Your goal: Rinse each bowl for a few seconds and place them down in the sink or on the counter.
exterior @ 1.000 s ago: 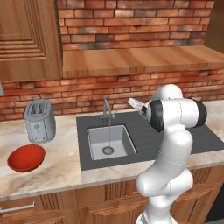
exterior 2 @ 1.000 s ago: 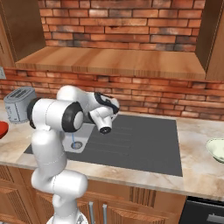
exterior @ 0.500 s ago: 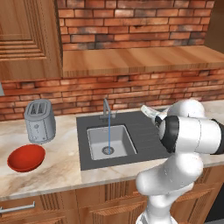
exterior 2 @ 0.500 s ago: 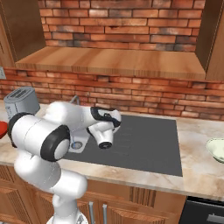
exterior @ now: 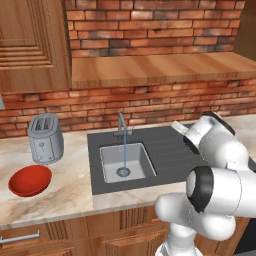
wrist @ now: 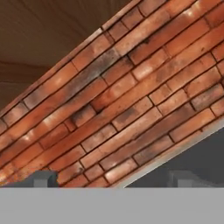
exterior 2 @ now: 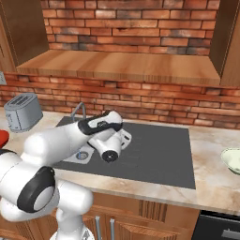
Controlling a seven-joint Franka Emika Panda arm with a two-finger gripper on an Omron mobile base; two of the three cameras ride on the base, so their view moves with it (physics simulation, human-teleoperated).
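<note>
Red bowl (exterior: 30, 180) near counter (exterior: 60, 195) front edge, apart from sink (exterior: 145, 157).

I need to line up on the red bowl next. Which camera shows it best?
The left base view: the red bowl sits whole on the counter, in front of the toaster. The right base view catches just a red sliver at its left edge. The hand view faces the brick wall.
</note>
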